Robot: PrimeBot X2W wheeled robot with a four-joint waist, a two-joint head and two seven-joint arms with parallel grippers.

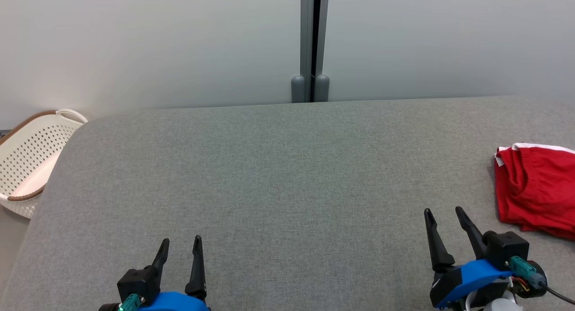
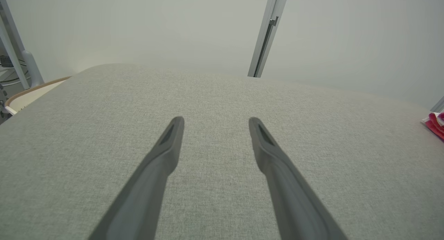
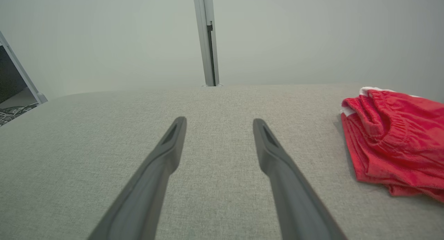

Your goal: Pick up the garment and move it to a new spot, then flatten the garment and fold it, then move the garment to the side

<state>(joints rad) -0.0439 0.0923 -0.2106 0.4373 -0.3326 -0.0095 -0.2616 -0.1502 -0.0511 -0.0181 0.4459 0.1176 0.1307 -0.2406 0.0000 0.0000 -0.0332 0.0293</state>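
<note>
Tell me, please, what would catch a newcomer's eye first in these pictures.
The bright red garment with white trim stands out, lying folded at the right edge of the grey table. Next come the left pincer and right pincer, both open and empty, over the table's near side. A white perforated basket sits off the table's left side.

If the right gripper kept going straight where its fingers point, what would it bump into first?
Probably the grey tabletop, since the right gripper seems tilted slightly down at it. The red garment lies off to the side, out of its path.
</note>
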